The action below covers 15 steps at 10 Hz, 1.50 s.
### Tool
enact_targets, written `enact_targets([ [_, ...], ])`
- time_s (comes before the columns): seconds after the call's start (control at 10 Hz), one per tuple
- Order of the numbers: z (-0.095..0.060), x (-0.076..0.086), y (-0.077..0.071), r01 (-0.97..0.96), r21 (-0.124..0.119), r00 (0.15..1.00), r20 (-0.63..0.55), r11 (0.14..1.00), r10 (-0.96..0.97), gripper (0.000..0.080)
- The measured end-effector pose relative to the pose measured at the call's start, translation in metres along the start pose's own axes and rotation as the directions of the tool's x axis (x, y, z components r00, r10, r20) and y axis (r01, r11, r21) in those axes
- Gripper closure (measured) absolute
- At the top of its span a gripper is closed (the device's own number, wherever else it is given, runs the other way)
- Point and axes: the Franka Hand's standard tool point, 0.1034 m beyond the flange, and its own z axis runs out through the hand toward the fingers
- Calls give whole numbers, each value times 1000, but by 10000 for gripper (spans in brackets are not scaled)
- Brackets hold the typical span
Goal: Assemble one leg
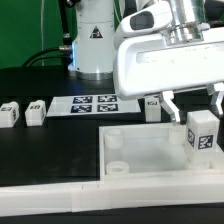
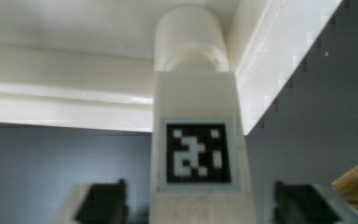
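Spanning the whole scene, the black worktop [image 1: 40, 140] carries everything else. The white arm [image 1: 95, 35] rises at the back, and its broad white wrist housing hangs over the exterior view's right. Next in size is the large white tray-like piece [image 1: 160, 150] with round sockets, lying at the front. Behind it the marker board [image 1: 95, 103] lies flat on the worktop. The leg [image 1: 201, 133] [image 2: 197, 110], a white block with a black-and-white marker on one face, stands upright at the tray-like piece's near corner on the exterior view's right; whether it sits in a socket cannot be told. Three other blocks of the same kind rest on the worktop: two [image 1: 10, 113] [image 1: 35, 111] side by side at the exterior view's left, and one [image 1: 152, 105] just behind the tray-like piece. The pincer [image 1: 195, 113] [image 2: 201, 203] straddles the leg, released: in the wrist view its dark fingers [image 2: 105, 203] stand apart from the leg, with a gap on either side.
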Motion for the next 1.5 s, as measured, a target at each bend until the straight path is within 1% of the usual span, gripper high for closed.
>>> enact_targets([
  [0.1, 0, 0, 0, 0, 0, 1000, 0, 1000, 0, 330],
  [0.2, 0, 0, 0, 0, 0, 1000, 0, 1000, 0, 191],
  [0.3, 0, 0, 0, 0, 0, 1000, 0, 1000, 0, 163],
  [0.9, 0, 0, 0, 0, 1, 1000, 8, 1000, 0, 151],
  [1.0, -2, 8, 0, -12, 5, 999, 41, 1000, 12, 151],
  [1.1, -4, 20, -1, -16, 10, 998, 60, 1000, 16, 151],
  [1.2, -2, 26, -2, -23, 16, 996, 89, 1000, 21, 151],
  [1.3, 1, 29, -5, -39, 25, 987, 157, 999, 35, 151],
  [1.4, 4, 35, -5, -41, 25, 988, 150, 999, 37, 151],
  [1.5, 9, 28, -4, -43, 28, 980, 196, 999, 37, 151],
])
